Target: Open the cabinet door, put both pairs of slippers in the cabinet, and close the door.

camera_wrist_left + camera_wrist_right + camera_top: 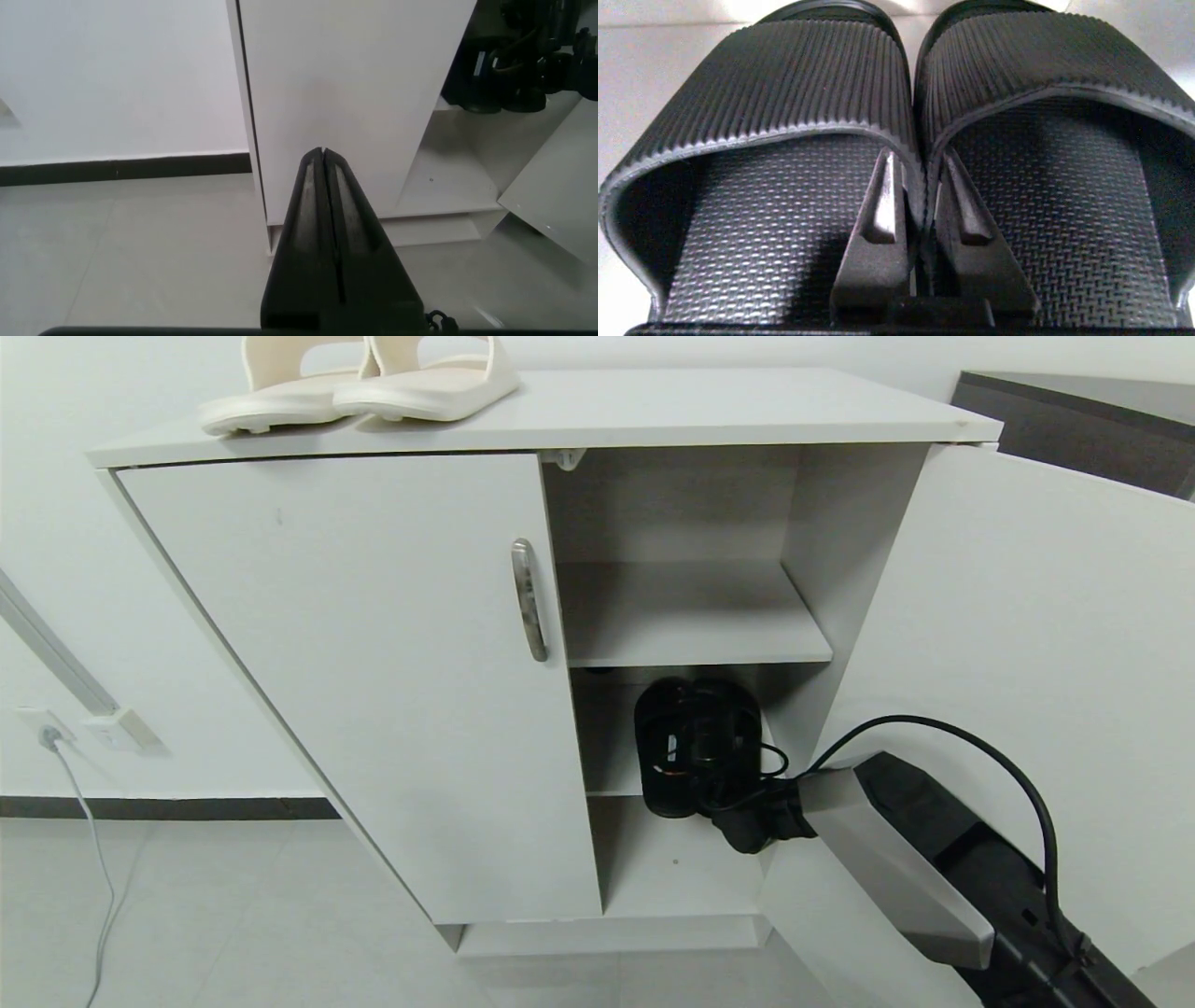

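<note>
**Right gripper clamps the black pair inside the cabinet**

The right gripper [920,166] has one finger under each strap of the pair of black ribbed rubber slippers [695,747]. Its fingers [889,201] pinch the two neighbouring inner strap walls together between them. The pair lies directly ahead of the fingertips, with the two slippers pressed side by side. The heel openings face the wrist and the toes point away from it, toward the back of the cabinet, so the long axis of each slipper runs front to back.

In the head view the pair sits in the middle compartment on the right side of the white wooden cabinet [709,406], below the upper shelf [691,616]. I cannot tell whether the soles touch the board beneath.

The right door [1027,663] stands swung open beside the arm. The left door [373,691], with its metal bar handle [529,600], is shut.

The left gripper [322,159] has its fingers pressed together on nothing and hangs low before the left door.

A pair of cream moulded slippers [364,387] rests on the cabinet's top at its left end.
</note>
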`<state>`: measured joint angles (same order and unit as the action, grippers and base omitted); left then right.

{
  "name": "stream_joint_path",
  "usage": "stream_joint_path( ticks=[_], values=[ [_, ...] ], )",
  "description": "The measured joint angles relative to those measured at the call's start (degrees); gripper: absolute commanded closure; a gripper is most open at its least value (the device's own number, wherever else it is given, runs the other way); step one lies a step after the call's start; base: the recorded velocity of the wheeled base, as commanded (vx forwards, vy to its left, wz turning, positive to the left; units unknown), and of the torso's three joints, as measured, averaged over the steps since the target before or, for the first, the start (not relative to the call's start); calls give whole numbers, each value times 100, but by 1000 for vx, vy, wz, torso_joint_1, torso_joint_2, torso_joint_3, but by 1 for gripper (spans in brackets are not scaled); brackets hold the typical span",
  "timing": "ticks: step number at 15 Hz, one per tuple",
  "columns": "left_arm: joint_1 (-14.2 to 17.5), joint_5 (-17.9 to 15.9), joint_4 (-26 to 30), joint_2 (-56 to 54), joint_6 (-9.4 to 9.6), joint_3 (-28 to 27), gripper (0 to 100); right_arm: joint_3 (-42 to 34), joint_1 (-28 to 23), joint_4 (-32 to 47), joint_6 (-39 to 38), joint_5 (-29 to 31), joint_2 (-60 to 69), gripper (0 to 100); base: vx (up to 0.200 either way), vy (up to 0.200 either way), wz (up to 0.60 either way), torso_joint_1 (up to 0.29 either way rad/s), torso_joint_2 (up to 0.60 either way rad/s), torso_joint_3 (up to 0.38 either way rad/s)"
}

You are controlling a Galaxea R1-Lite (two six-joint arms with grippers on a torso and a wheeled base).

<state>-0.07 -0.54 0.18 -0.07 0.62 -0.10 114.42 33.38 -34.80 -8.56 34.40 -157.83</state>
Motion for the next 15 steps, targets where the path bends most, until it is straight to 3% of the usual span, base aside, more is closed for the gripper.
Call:
stream_joint_path(
  ticks=[9,15],
  values=[
    [0,0,0,0,0,0,100,-229,29,-44,11,71,37,0,0,0,0,0,0,0],
    [5,-6,0,0,-2,0,100,-2487,239,-1191,41,284,1059,0,0,0,0,0,0,0]
  ],
)
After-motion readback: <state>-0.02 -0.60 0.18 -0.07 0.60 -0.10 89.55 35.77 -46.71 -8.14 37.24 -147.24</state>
